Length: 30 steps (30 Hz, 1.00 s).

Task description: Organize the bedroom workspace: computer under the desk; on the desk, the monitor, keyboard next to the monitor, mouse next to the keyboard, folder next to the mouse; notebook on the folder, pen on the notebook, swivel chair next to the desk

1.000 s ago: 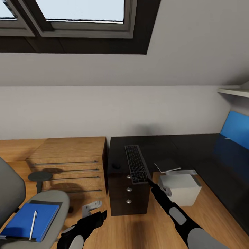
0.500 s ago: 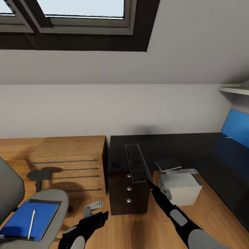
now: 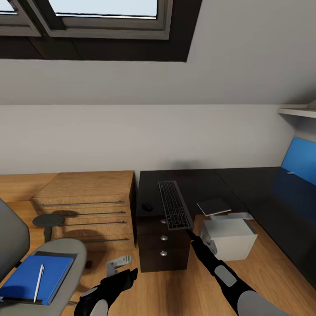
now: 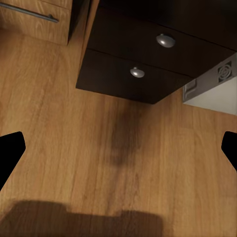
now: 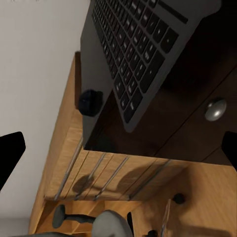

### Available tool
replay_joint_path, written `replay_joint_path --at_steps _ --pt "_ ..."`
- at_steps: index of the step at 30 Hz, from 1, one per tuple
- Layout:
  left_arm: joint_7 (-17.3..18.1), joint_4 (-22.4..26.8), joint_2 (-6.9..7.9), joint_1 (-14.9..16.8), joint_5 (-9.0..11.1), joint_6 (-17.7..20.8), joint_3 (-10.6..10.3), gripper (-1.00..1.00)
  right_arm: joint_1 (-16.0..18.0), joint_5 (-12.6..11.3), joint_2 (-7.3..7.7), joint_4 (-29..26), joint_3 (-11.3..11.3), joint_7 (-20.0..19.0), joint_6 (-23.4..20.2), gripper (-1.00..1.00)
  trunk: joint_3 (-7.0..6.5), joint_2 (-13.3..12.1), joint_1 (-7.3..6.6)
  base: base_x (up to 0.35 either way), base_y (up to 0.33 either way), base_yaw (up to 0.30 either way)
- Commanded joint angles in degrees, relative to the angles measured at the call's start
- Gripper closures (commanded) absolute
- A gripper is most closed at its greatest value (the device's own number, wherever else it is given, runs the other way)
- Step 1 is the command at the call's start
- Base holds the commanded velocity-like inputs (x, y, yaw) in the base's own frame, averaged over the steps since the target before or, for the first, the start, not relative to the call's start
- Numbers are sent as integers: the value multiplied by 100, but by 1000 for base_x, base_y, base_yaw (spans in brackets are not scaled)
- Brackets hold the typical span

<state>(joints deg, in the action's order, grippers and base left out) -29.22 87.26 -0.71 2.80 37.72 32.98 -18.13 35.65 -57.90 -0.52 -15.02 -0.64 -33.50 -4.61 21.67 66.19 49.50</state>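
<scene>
Two arms reach forward in the head view. Right arm stretched out straight toward the desk (image 3: 197, 184), its right claw (image 3: 189, 231) just off the near end of the keyboard (image 3: 174, 204), which overhangs the desk edge above the drawers (image 3: 163, 245); fingers spread wide in the wrist view, holding nothing. Left arm bent low, left claw (image 3: 125, 277) over the floor (image 4: 98, 158) facing the drawers, open and empty too. Mouse (image 3: 147, 206) on desk left of keyboard. Notebook (image 3: 213, 206) sits over the computer (image 3: 231, 239), on the desk by its inner corner. Folder (image 3: 33, 279) with pen (image 3: 38, 282) on the chair (image 3: 52, 263) seat.
</scene>
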Motion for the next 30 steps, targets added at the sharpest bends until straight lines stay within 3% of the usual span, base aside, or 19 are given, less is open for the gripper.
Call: replay_joint_path --at_steps 1,9,30 --pt "-58 5 0 4 60 7 -6 -100 3 -70 0 0 -23 -17 -48 -100 7 4 0 0 0 0" --pt "-65 1 -1 3 52 -1 -8 -100 3 -394 6 8 -117 -8 -48 -100 43 84 44 0 0 0" --pt "-66 1 0 2 42 -2 -85 -100 3 -415 -1 17 -121 -7 -49 -100 420 927 505 0 0 0"
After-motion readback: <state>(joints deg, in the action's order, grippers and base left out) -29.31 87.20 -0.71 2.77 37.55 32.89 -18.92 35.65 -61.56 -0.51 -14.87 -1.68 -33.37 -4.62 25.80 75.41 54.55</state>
